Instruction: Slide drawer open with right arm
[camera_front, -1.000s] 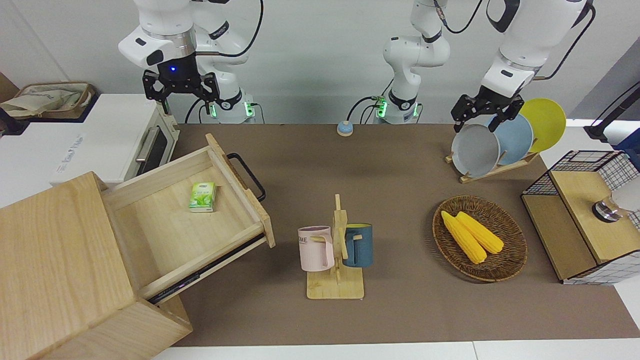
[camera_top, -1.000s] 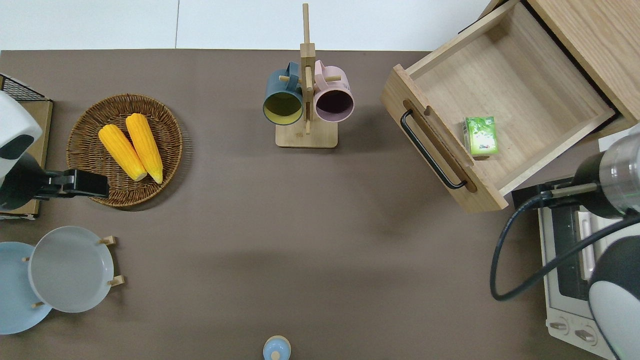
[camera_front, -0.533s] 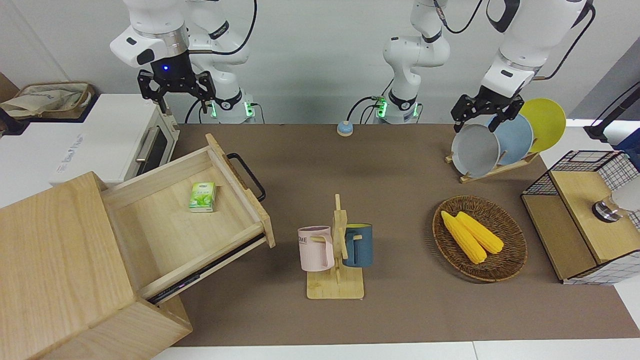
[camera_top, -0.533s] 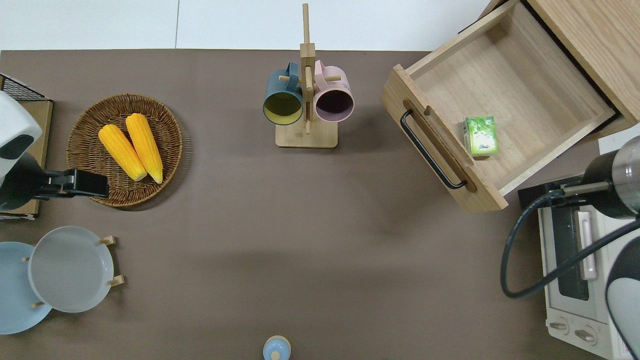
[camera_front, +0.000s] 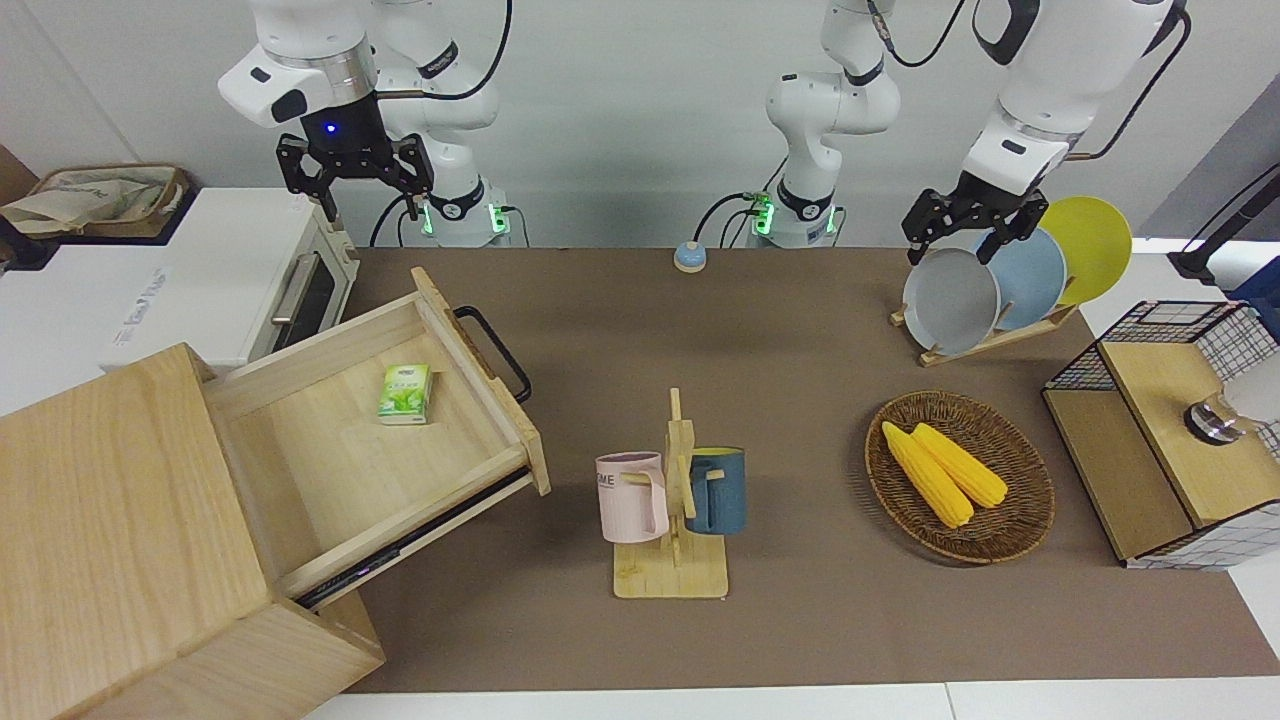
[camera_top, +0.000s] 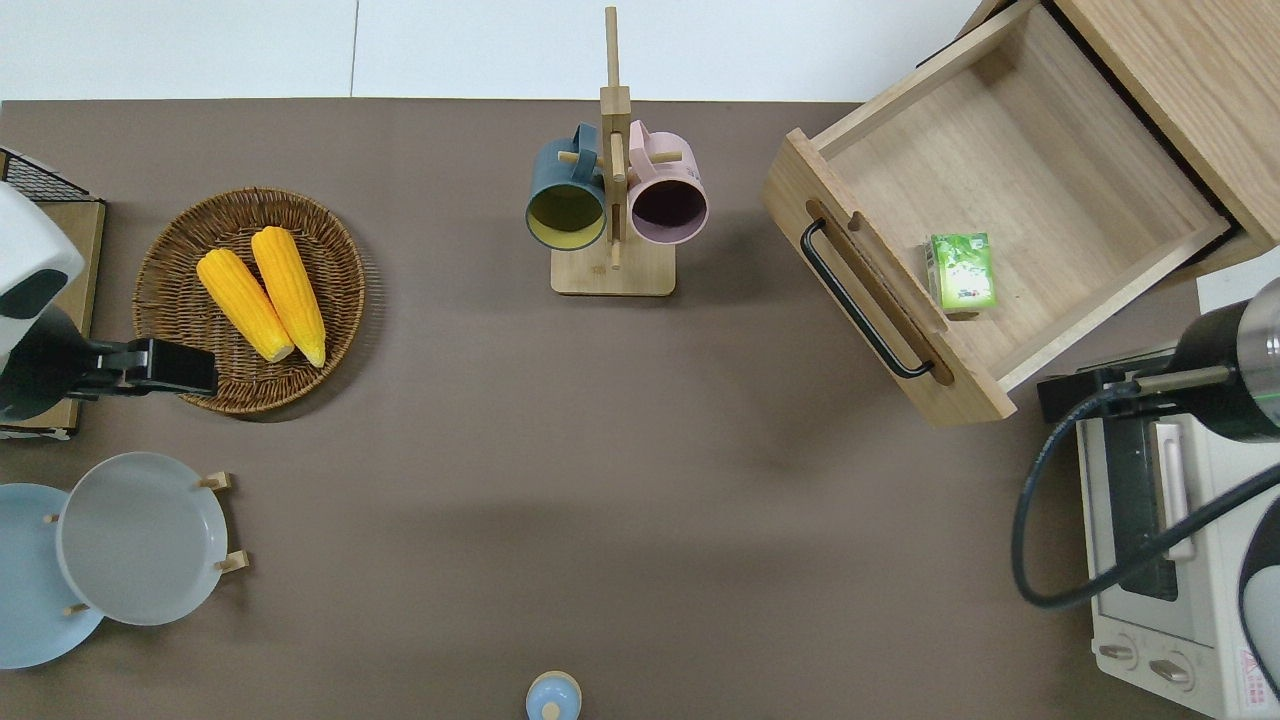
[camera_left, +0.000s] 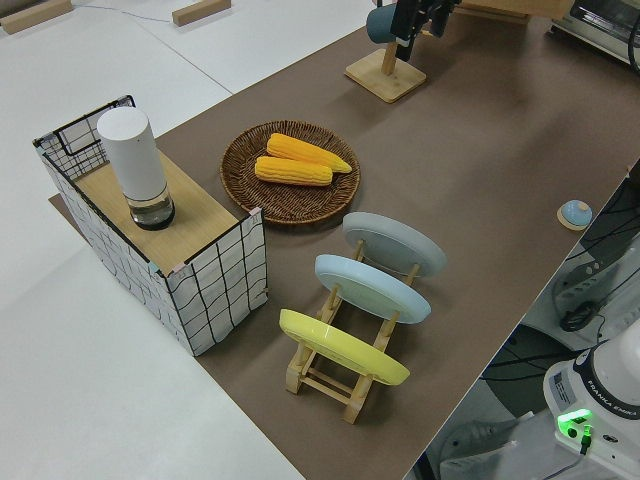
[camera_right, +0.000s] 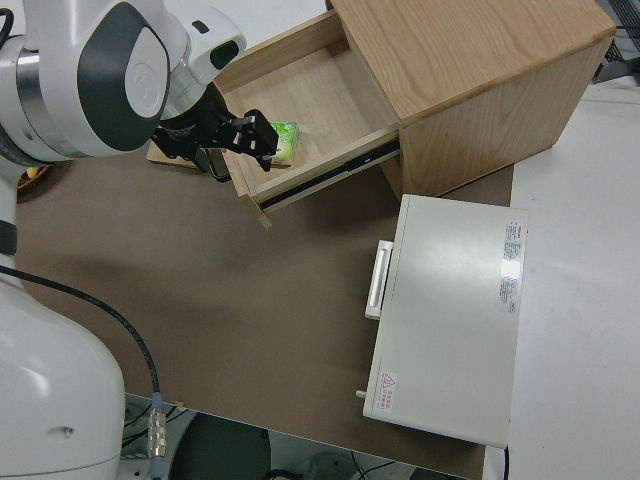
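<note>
While your drawer stands pulled well out of the cabinet at the right arm's end of the table, the right gripper hangs beside the oven, fingers spread wide, holding nothing. Left arm parked.

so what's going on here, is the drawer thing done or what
It looks done. The drawer stands pulled well out of the wooden cabinet, with a small green packet lying inside. The right gripper holds nothing and is up off the handle, beside the white toaster oven. The left arm is parked.
</note>
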